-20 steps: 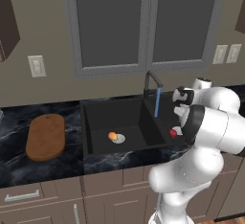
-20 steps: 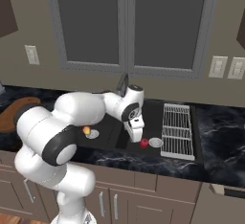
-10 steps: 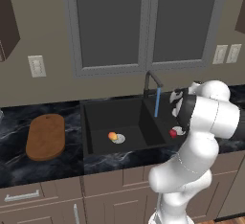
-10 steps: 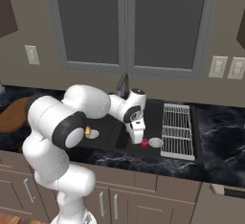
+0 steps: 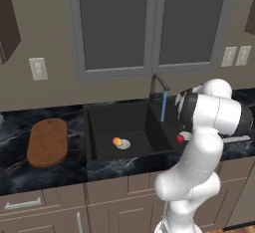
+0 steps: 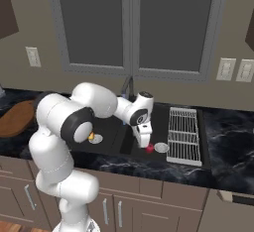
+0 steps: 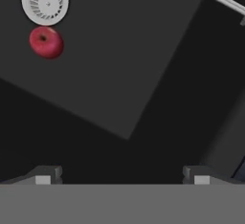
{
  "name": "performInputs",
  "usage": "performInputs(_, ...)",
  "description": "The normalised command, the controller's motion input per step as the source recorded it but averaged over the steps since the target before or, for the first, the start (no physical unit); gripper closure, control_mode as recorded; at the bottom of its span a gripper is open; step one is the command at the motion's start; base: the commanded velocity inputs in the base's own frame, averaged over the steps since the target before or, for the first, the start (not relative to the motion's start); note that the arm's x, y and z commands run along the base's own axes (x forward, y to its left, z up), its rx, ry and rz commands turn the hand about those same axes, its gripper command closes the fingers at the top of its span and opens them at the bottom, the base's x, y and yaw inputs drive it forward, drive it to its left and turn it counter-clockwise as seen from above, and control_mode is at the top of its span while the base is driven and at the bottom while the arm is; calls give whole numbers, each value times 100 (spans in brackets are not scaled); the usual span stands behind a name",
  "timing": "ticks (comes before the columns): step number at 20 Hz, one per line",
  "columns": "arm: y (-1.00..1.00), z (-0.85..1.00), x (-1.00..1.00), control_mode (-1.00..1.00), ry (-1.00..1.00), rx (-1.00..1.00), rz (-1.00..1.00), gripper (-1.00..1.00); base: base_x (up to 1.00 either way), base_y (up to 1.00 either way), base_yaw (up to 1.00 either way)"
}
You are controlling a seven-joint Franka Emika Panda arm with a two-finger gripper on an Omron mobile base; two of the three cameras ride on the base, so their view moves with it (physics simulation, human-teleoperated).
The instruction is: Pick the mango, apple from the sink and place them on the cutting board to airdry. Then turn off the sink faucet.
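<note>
Claw (image 7: pixel 122 175) spread wide, empty, hanging over right basin of wide black double-basin sink (image 5: pixel 107 122). Small round all-red apple (image 7: pixel 46 41) at upper left of hand view, touching round silver drain (image 7: pixel 45 1). Orange-yellow roundish mango (image 5: pixel 117 141) at centre of left base view, beside other drain. Brown wooden oblong cutting board (image 5: pixel 47 141) on counter at left, bare. Water streaming from thin dark gooseneck faucet (image 5: pixel 155 85). Apple likely light, firm, wet-slick; best pinched across widest middle.

apple (image 5: pixel 180 138) partly hidden behind the arm, cutting board (image 6: pixel 15 118) cut off by frame edge and arm, faucet (image 6: pixel 127 86) base hidden
</note>
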Motion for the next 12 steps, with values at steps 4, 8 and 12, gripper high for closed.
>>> performInputs(4, -4, -16, 18, -100, 0, 0, -2, -100, 0, 0, 0)
performInputs(8, -3, -23, 20, -100, 0, 0, -1, -100, 0, 0, 0)
performInputs(12, -4, -25, 20, -100, 0, 0, 0, -100, 0, 0, 0)
